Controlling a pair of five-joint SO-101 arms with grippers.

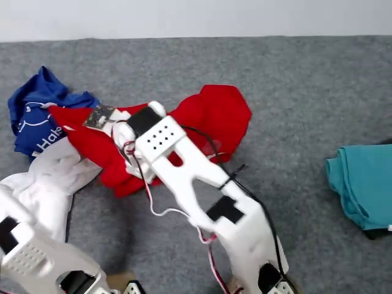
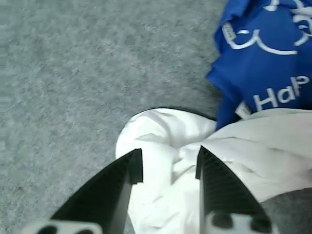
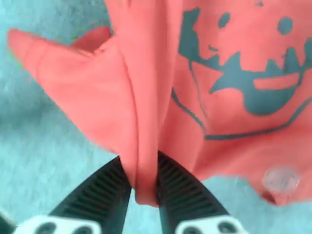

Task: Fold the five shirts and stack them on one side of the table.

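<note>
Bright, even light floods the table [image 1: 306, 98]; a soft shadow lies under the right arm [image 1: 202, 177], a thin dark one edges the white shirt [image 2: 161, 141].
</note>
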